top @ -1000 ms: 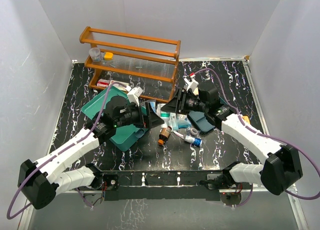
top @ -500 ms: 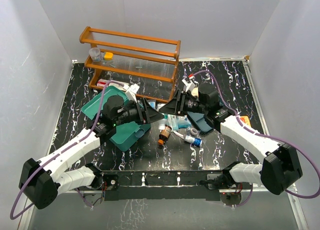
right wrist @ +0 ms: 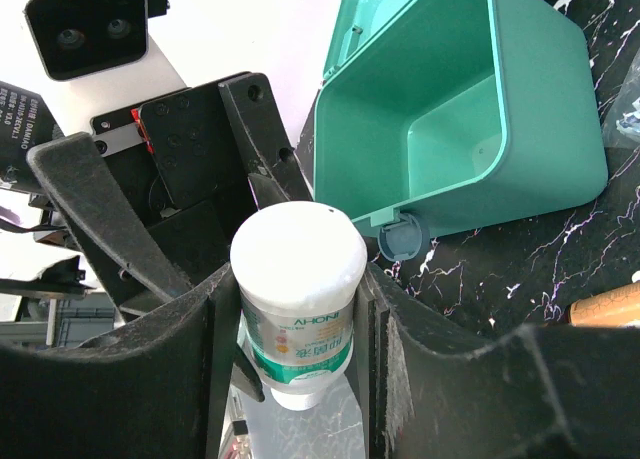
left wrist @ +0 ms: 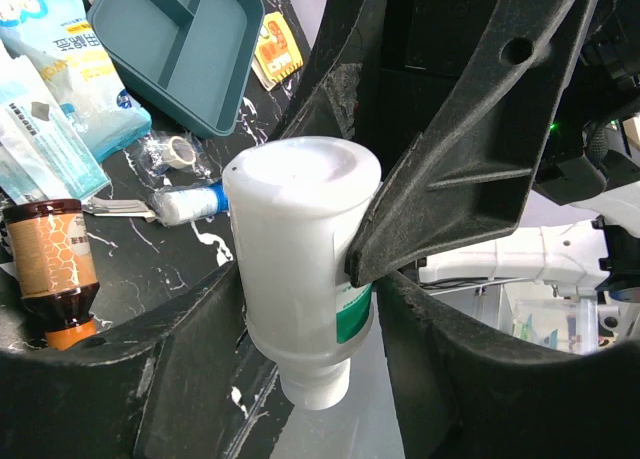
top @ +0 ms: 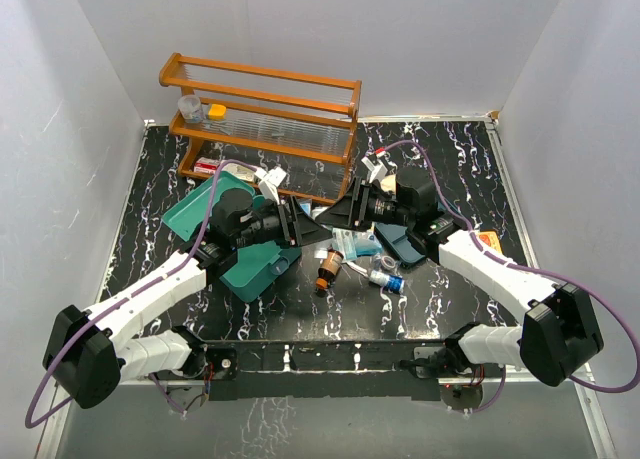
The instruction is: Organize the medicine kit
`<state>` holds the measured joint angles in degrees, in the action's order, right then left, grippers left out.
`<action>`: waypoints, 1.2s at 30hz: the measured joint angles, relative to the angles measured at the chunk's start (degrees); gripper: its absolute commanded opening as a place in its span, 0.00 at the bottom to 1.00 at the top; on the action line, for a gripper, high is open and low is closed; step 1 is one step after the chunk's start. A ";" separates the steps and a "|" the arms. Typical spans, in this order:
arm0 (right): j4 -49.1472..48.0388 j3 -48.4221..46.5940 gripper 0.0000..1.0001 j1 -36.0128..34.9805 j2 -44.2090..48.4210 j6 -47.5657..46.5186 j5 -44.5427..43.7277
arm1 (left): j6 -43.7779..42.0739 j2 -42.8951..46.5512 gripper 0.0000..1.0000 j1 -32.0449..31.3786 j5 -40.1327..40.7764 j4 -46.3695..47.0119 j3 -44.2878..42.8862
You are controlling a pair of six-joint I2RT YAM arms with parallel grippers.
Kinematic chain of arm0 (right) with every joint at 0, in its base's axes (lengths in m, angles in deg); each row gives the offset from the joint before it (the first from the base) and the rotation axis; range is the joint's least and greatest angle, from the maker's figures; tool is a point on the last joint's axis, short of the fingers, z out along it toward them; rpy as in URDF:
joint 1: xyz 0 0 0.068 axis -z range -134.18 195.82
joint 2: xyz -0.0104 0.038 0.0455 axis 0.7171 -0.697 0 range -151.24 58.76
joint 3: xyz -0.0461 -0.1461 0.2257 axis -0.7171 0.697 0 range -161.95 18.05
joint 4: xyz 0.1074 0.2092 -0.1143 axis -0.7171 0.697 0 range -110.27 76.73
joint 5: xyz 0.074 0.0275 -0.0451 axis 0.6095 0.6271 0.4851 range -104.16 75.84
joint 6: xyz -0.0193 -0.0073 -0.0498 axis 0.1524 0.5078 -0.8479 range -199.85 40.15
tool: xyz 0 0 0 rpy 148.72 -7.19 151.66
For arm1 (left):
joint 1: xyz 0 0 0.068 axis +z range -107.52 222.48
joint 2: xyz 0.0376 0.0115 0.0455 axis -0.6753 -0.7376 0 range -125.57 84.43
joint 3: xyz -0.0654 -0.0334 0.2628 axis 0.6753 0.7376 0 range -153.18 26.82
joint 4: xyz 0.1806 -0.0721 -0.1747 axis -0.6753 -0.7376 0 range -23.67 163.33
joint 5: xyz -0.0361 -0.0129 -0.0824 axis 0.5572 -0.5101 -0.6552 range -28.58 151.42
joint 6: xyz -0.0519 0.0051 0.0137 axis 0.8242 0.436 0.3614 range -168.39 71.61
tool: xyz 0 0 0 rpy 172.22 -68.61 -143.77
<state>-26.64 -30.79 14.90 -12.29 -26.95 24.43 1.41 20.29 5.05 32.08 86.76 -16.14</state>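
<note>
left pincer [left wrist: 308, 299] and right pincer [right wrist: 297, 309] both pinching smooth white bottle [left wrist: 300, 209], cap down; right wrist view, not left, looking into rounded teal-green medicine kit [right wrist: 480, 99], lying open on marbled counter [right wrist: 520, 269].

The bottle [right wrist: 298, 309] is white with a green label. The box [right wrist: 540, 129] is mint green. White veins streak the black table [top: 300, 309]. The rack [top: 262, 119] is orange-brown.

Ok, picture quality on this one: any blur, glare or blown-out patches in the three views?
Top external: sharp, evenly lit, only soft shadows on the table. Left wrist: white bottle crisp, its base bright; background at far right washed out. Right wrist: the bottle's base nearly blown out, label readable; medicine kit sharp, wall behind overexposed.
</note>
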 measured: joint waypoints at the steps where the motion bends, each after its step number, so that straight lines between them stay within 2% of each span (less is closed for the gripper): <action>1: 0.02 0.02 0.39 -0.02 -0.20 -0.02 0.26 | -0.17 -0.04 0.58 0.00 0.00 -0.09 0.00; 3: 0.15 0.00 0.39 -0.15 -0.52 -0.09 0.44 | -0.33 -0.07 0.53 0.00 0.22 -0.20 0.04; 7: 0.68 0.02 0.39 -0.26 -0.68 -0.59 0.17 | 0.39 0.59 0.34 0.00 0.74 1.77 2.05; 9: 1.22 0.02 0.41 -0.50 -0.70 -0.96 0.13 | 1.01 1.22 0.31 -0.02 1.20 2.99 3.19; 15: 2.62 0.00 0.61 -0.90 -0.70 -0.39 -1.36 | 1.81 1.79 0.31 -0.04 2.27 3.89 4.59; 16: 3.93 -0.02 0.68 -0.85 -0.68 -0.15 -4.28 | 1.66 2.10 0.31 -0.02 3.63 2.12 4.70; 17: 4.07 -0.02 0.69 -0.85 -0.68 -0.17 -4.46 | 1.66 2.10 0.31 -0.02 3.69 2.03 4.72; 21: 9.33 -0.07 0.70 -0.85 1.40 0.31 -14.34 | 1.36 4.50 0.32 -0.02 8.87 -3.91 4.70; 27: 13.20 -0.04 0.68 -0.74 9.09 1.84 -26.93 | 2.95 11.93 0.33 0.00 24.28 -15.74 3.89; 31: 14.47 0.04 0.68 -0.72 12.26 2.73 -31.23 | 4.59 13.75 0.34 0.15 34.12 -22.91 0.35; 36: 16.15 2.19 0.67 -0.72 13.29 3.04 -33.73 | 7.96 10.60 0.35 0.22 44.48 -31.34 -5.44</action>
<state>-10.49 -28.61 14.18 1.00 -23.91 -9.30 9.37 30.89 5.26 76.56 55.42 -21.58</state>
